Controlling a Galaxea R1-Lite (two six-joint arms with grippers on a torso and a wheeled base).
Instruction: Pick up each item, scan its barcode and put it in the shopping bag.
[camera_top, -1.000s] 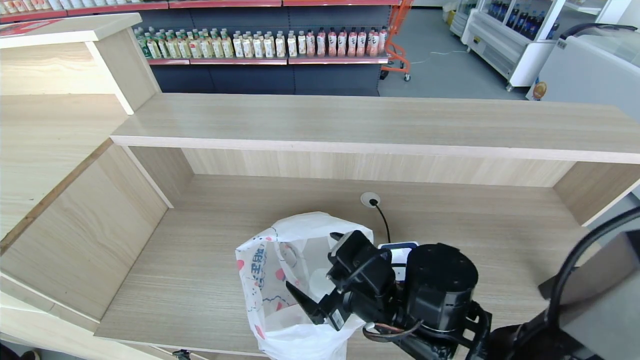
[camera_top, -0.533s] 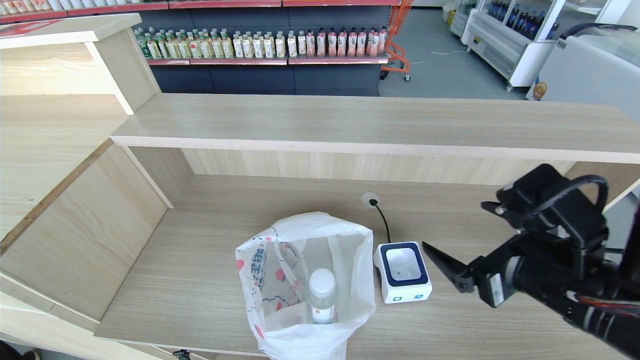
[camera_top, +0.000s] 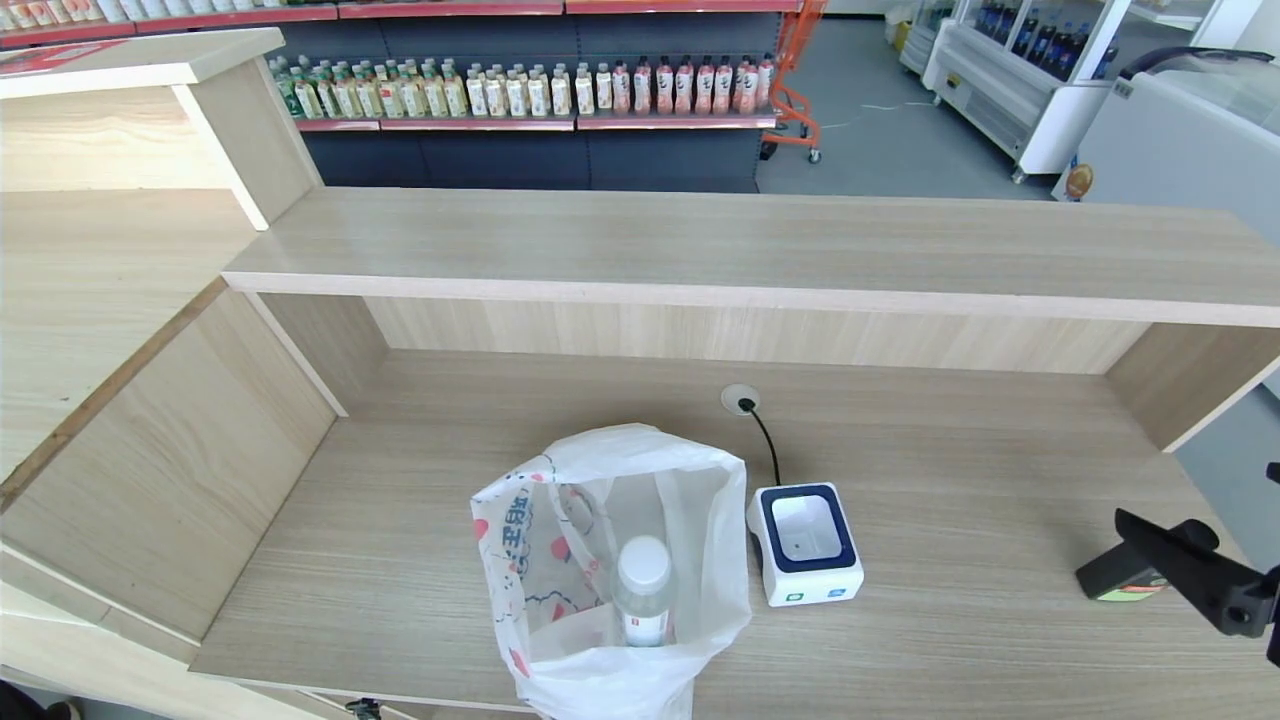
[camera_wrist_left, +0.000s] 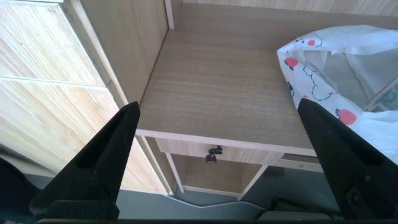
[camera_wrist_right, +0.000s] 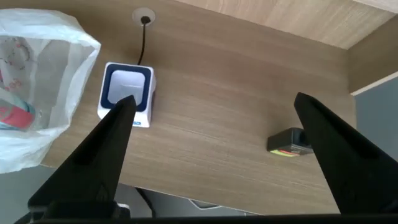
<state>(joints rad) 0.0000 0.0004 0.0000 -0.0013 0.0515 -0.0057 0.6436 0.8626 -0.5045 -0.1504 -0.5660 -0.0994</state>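
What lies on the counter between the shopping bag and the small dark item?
The scanner, close beside the bag; from it to the dark item the counter is bare, as the head view shows.

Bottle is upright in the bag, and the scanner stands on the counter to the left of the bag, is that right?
Not quite. The scanner stands to the right of the bag, not the left, as the head view shows. The bottle is indeed upright in the bag.
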